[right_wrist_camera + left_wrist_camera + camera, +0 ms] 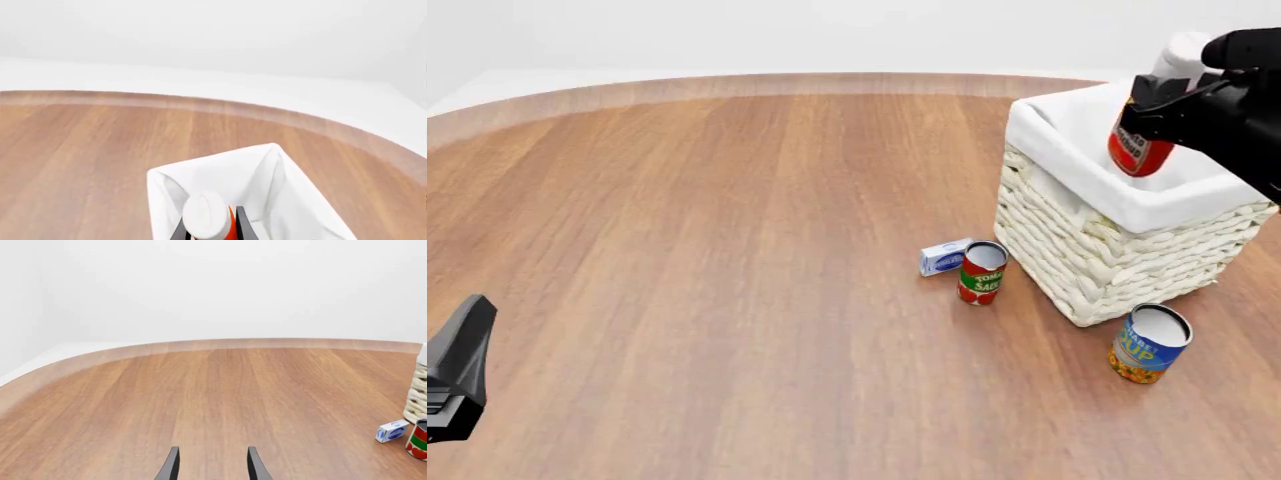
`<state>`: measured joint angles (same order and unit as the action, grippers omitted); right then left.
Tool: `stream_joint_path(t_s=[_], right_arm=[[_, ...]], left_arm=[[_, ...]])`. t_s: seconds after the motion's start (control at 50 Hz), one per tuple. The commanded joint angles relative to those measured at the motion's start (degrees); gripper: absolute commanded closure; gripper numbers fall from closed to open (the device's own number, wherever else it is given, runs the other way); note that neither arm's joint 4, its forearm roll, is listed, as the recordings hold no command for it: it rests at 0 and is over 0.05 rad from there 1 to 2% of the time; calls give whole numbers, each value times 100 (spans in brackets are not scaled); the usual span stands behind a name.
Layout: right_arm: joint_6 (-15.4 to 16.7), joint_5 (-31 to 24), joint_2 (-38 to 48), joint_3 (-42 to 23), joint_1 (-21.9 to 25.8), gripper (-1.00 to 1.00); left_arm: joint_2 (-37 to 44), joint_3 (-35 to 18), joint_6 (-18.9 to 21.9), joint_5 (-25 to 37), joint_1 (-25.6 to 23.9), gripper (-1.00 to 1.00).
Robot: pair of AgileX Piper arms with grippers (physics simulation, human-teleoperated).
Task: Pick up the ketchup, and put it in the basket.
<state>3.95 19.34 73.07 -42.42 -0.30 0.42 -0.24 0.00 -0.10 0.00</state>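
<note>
Right gripper [1158,112] clamps the ketchup [1144,140], fingers on either side of the red body just under the white cap; bottle is lifted, tilted a bit, hanging over the basket [1121,262] opening, near its far right part, not touching the cloth as far as the front view shows. In the right wrist view the cap [206,216] sits between the two dark fingers [242,226], red body just visible below it, with the white-lined basket [280,190] directly underneath. Basket stands on the right side of the wooden table [721,250], cream wicker walls, white cloth folded over the rim. Just beside its near left wall stands the tomato can [981,272], upright, silver top up, and touching or nearly touching that can on the left lies a small blue-white box [945,257]. Blue-orange can [1149,343] stands upright by the basket's near corner, close to it. Left gripper [211,465] is parted with nothing between the fingers, low over bare table, well apart from everything; in the front view only a dark piece of the left arm [457,368] shows at the lower left edge. Left wrist view also catches the box [391,431], the tomato can [418,440] and a strip of basket wall [416,395] at its edge.
</note>
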Motion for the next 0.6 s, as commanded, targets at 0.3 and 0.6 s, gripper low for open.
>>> stream_joint_path(t_s=[0.3,0.6], right_arm=[[25,7,230,-7,-136,100],[-24,-18,246,-16,-165,100]], left_arm=[[0,0,0,0,0,-100],[0,0,0,0,0,-100]])
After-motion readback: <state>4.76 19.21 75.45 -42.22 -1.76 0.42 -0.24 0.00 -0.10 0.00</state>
